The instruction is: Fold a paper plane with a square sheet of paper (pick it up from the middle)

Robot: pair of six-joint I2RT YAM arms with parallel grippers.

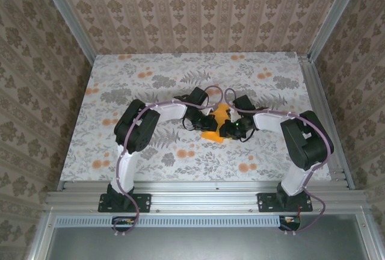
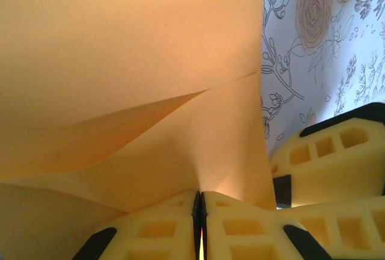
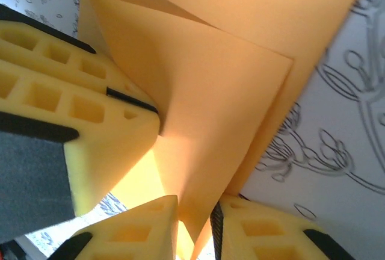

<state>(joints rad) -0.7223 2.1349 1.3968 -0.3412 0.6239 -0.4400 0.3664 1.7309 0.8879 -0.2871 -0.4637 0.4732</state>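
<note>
Pinches paper (image 1: 221,114) tight in left gripper (image 2: 200,197) from 9 o'clock at mid-table, long axis 12-to-6, with a flap standing loose between narrowly parted right gripper (image 3: 194,212) fingers at 3 o'clock, both arms equally near.

**A:** What do the two arms look like?

**B:** The left arm (image 1: 135,130) and right arm (image 1: 304,139) match. Each has white tubular links, bulky black joint housings and a black base plate (image 1: 125,201). A pale lilac cable (image 1: 123,176) loops along each arm.

**A:** And the pincers?

**B:** The left pincer (image 2: 200,197) has pale yellow fingers (image 2: 240,230) moulded with rows of rectangular pockets and trimmed with black strips. The right pincer (image 3: 194,212) is built the same. A tiny green light (image 1: 239,125) glows near its wrist.
</note>
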